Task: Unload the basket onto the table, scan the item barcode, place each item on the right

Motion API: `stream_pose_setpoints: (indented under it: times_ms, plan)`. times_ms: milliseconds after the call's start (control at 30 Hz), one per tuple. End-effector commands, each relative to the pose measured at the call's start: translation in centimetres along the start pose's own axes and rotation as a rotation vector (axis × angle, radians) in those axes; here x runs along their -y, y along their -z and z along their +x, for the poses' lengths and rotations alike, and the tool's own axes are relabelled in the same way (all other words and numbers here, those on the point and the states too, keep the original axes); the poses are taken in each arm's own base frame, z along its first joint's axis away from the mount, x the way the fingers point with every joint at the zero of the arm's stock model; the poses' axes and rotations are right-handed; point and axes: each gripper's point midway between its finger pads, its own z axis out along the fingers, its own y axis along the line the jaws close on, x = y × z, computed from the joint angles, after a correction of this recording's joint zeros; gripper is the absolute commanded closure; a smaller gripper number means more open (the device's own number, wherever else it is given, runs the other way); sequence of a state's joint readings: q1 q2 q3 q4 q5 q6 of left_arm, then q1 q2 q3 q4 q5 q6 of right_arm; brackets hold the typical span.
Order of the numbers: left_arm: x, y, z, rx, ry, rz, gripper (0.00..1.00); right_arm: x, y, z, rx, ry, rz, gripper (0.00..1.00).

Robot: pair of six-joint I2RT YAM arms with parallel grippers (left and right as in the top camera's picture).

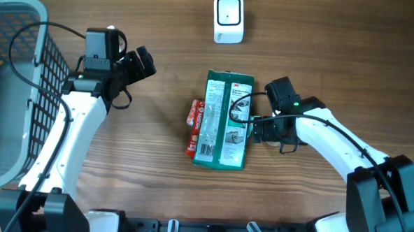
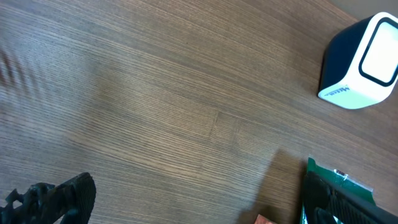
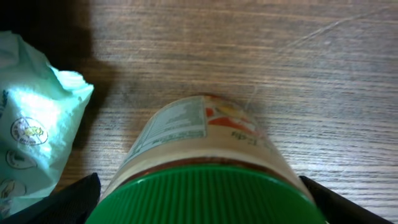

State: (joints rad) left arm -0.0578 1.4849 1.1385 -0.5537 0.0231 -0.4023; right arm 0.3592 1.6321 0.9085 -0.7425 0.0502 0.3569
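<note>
R claw (image 3: 199, 208) wide, straddling jar (image 3: 199, 134) standing just right of green pack (image 1: 224, 120), lid on top, long axis upright. L claw (image 1: 143, 63) wide too, well left of pack; R nearer.

Grn pkg (image 1: 224, 124), wht scanner (image 1: 229, 19)
</note>
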Motion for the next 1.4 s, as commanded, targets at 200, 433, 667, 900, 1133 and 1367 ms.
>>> stream_pose_setpoints:
  times_ms: [200,433,667,900,1133,1367]
  plan:
    - [-0.1,0.1,-0.5,0.013,0.001,-0.007,0.00,0.0,1.2,-1.4,0.032,0.010,0.017,0.06]
    - [-0.1,0.1,-0.5,0.013,0.001,-0.007,0.00,0.0,1.6,-1.6,0.031,0.016,0.018,0.10]
    - [-0.1,0.1,-0.5,0.013,0.001,-0.007,0.00,0.2,1.7,-1.0,0.006,0.018,0.028,0.18]
    - [-0.1,0.1,-0.5,0.013,0.001,-0.007,0.00,0.4,1.2,-0.4,-0.006,0.019,0.035,0.41]
    - [-0.1,0.1,-0.5,0.013,0.001,-0.007,0.00,0.0,2.6,-1.9,0.053,0.041,0.014,0.56]
    - [-0.1,0.1,-0.5,0.013,0.001,-0.007,0.00,-1.1,11.9,-5.8,0.186,0.084,-0.035,0.72]
